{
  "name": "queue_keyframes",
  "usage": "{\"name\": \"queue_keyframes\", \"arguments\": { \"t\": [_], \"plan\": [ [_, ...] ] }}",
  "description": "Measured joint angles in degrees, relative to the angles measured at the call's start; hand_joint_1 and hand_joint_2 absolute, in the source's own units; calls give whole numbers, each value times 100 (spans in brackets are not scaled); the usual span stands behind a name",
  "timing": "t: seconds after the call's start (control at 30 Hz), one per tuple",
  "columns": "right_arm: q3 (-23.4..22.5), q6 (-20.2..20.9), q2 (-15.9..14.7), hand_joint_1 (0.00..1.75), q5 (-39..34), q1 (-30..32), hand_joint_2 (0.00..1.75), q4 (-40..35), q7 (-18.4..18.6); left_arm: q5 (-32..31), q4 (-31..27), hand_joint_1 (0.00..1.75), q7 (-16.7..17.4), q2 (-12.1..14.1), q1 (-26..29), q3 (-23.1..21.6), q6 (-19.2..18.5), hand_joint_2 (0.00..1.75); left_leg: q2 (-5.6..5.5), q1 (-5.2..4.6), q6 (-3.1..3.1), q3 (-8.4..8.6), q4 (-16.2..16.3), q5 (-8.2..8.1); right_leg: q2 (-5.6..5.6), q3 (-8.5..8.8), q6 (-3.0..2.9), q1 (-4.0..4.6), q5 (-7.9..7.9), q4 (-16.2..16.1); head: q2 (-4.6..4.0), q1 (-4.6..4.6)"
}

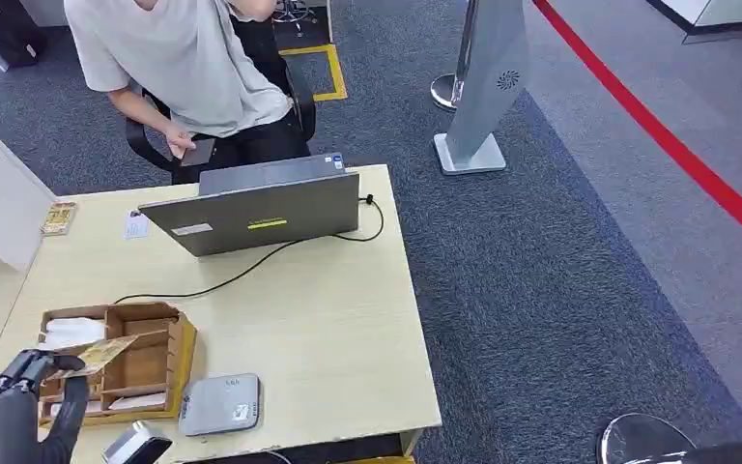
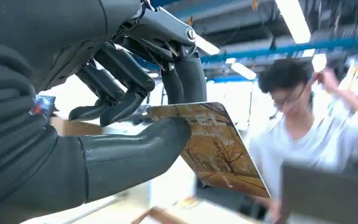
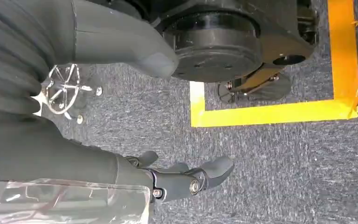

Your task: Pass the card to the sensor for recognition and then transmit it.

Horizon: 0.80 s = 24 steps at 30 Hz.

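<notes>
Holding step: left hand (image 1: 19,387) pinches card (image 1: 97,354) above organizer (image 1: 155,333); next, reader (image 1: 220,404) at four o'clock; right hand (image 3: 186,179) fingers apart.

Card (image 1: 99,354): thin, flat, rectangular, printed with a golden-brown scene of bare branching trees and some pale lettering near one end. Pinched at one end in the left hand (image 1: 21,385), thumb pressed on the printed face in the left wrist view (image 2: 216,149), dark fingers (image 2: 191,79) behind; the rest sticking out free beyond the thumb. Held roughly level, slightly tilted, above the near left corner of the bench (image 1: 328,329), over the wooden compartment box (image 1: 145,362).

Sensor (image 1: 220,404): flat grey pad with rounded corners and a small label at one corner, lying flat on the bench near its front edge, just beside the box, apart from the card.
</notes>
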Motion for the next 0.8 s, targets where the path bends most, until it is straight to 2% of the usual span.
{"name": "queue_keyframes", "arguments": {
  "t": [0.1, 0.2, 0.33, 0.43, 0.6, 0.8],
  "plan": [
    [76, 65, -17, 0, -244, -131, 175, 80, -235, 421, 102, 175, -202, -6, -690, 209, -221, 175, -7, 0, 0, 2, 0, 16, -5, 5, -4, 0, 7, 0, 0, 0],
    [301, 321, -39, 0, -681, -429, 175, 416, -733, 507, 701, 175, -290, -50, -1707, 553, -80, 175, -7, 2, -6, -2, 0, 39, -7, -2, -7, 1, 32, -1, 0, 6],
    [751, 874, -2, 0, -1319, -1071, 175, 1275, -1453, 470, 2265, 175, -400, -13, -3138, 841, 70, 175, 5, 6, -20, -5, 0, 65, 5, -5, -24, 3, 70, 1, 0, 4],
    [1019, 968, 55, 0, -1565, -1404, 175, 1723, -1648, 331, 3280, 175, -422, 88, -3954, 852, 68, 175, 8, 8, -25, -11, 0, 82, 14, -10, -24, 5, 79, 5, 0, -2],
    [1432, 924, 72, 0, -1864, -1662, 175, 2203, -1773, 187, 4326, 175, -251, 195, -4535, 850, 31, 175, 10, 8, -25, -23, 0, 82, 21, -21, -24, 5, 79, 7, 0, 9],
    [1770, 757, 72, 0, -2030, -1759, 175, 2323, -1744, 216, 4738, 175, -142, 267, -4748, 848, -22, 175, 10, 7, -24, -36, 0, 81, 20, -32, -24, 4, 78, 6, 0, 7]
  ]
}}
